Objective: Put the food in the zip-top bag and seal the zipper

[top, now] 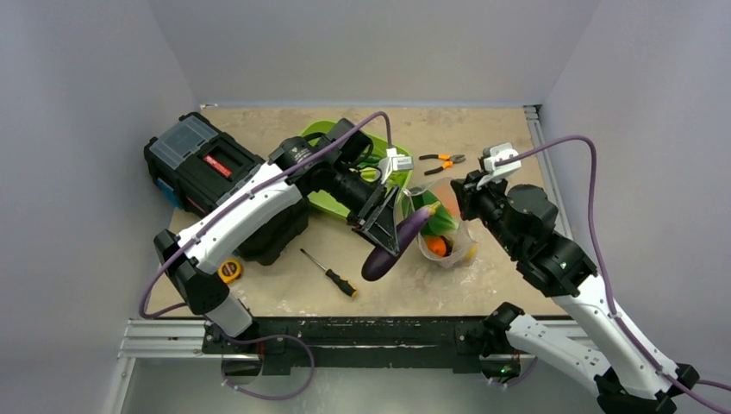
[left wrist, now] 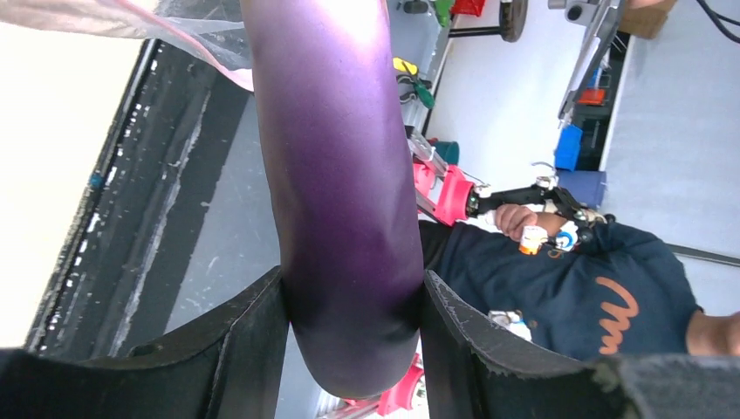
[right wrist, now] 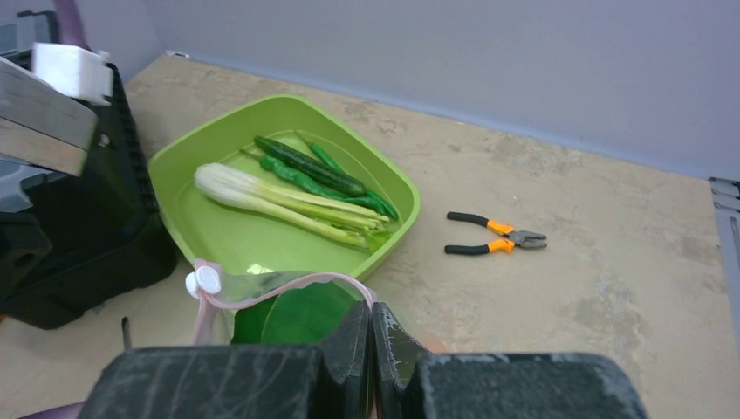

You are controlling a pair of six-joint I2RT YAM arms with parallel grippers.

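Observation:
My left gripper (top: 385, 226) is shut on the purple eggplant (top: 395, 243), held tilted in the air with its stem end at the mouth of the zip-top bag (top: 444, 226); in the left wrist view the eggplant (left wrist: 336, 175) fills the gap between the fingers. My right gripper (top: 463, 191) is shut on the bag's pink zipper rim (right wrist: 288, 284), holding the mouth open and lifted. Leafy greens (right wrist: 297, 319) and orange food (top: 437, 246) lie inside the bag. A white-stemmed vegetable and green pods (right wrist: 310, 166) lie in the lime-green tray (right wrist: 209, 231).
A black toolbox (top: 215, 177) stands at the left, close behind my left arm. A screwdriver (top: 330, 273) and a yellow tape measure (top: 229, 271) lie near the front. Orange-handled pliers (top: 442, 162) lie at the back, also in the right wrist view (right wrist: 496, 237).

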